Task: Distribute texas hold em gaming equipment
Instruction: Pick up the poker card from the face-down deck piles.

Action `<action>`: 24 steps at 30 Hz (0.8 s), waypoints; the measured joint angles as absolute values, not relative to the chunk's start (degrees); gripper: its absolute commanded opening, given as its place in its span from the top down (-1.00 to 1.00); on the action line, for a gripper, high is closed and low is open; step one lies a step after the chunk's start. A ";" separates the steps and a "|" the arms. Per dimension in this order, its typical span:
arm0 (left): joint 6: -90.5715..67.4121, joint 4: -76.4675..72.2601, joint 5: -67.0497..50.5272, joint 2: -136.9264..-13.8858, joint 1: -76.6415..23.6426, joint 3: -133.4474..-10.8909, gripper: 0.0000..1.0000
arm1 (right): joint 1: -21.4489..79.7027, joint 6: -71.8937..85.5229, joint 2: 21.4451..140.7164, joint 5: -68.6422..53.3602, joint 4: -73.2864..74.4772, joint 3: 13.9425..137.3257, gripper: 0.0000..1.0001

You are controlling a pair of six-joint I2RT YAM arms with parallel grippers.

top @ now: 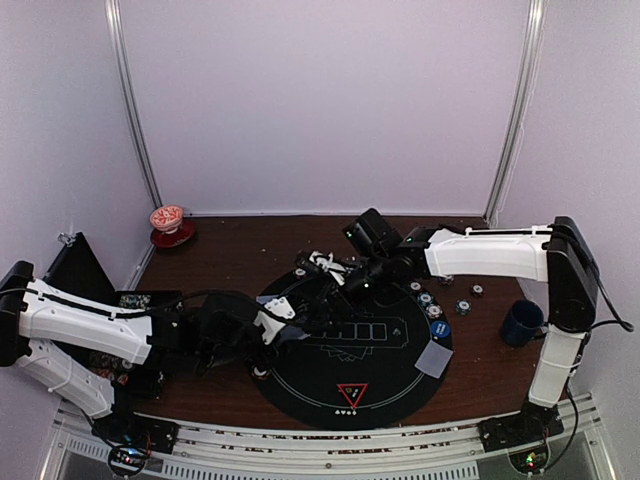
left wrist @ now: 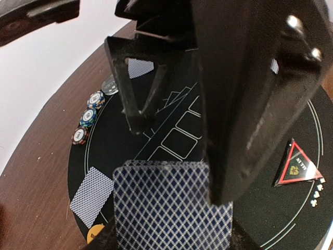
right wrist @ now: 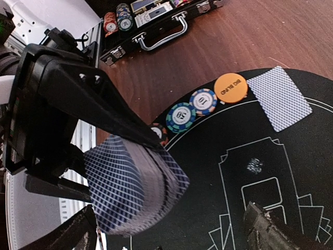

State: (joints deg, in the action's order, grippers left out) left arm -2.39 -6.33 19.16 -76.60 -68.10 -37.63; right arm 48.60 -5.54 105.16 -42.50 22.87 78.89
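Closest to the lens, the deck of playing cards (left wrist: 171, 208) is clamped flat in the left gripper (top: 280, 322), held over the black mat (top: 400, 385) mid-table, slightly toward the left edge. Just beside it the right gripper (right wrist: 169, 232) hangs spread wide, holding nothing. From the right wrist the deck looks skewed, so a pull on 1 card could drag several out or spill the whole stack. On the mat an orange button (right wrist: 231, 87) reads "BIG BLIND". The chips (right wrist: 203, 101) next to it carry numerals too small to read surely.
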 measured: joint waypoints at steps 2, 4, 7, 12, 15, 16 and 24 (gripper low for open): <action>-2.39 -6.35 19.07 -76.58 -68.10 -37.60 -0.04 | 49.82 -5.32 106.13 -42.74 23.18 80.07 -0.98; -2.39 -6.37 19.05 -76.49 -68.10 -37.60 -0.04 | 50.57 -4.71 106.80 -43.00 23.33 81.54 -0.97; -2.39 -6.37 19.00 -76.49 -68.10 -37.60 -0.04 | 50.78 -3.99 107.85 -43.31 23.29 83.33 -0.94; -2.39 -6.39 18.74 -76.47 -68.10 -37.60 -0.04 | 50.76 -2.55 110.19 -43.29 23.40 84.88 -0.79; -2.39 -6.39 18.61 -76.49 -68.10 -37.60 -0.04 | 50.76 -2.09 111.61 -43.16 23.42 85.56 -0.67; -2.39 -6.39 18.59 -76.47 -68.10 -37.60 -0.04 | 50.76 -1.96 112.03 -43.03 23.44 85.80 -0.59; -2.17 -5.85 18.44 -76.49 -68.10 -37.50 -0.04 | 50.96 -1.72 112.81 -42.30 23.81 86.30 -0.09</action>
State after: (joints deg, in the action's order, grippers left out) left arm -2.17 -5.85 18.44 -76.49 -68.10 -37.50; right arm 50.96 -1.72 112.81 -42.30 23.81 86.30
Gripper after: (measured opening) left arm 0.541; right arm 0.626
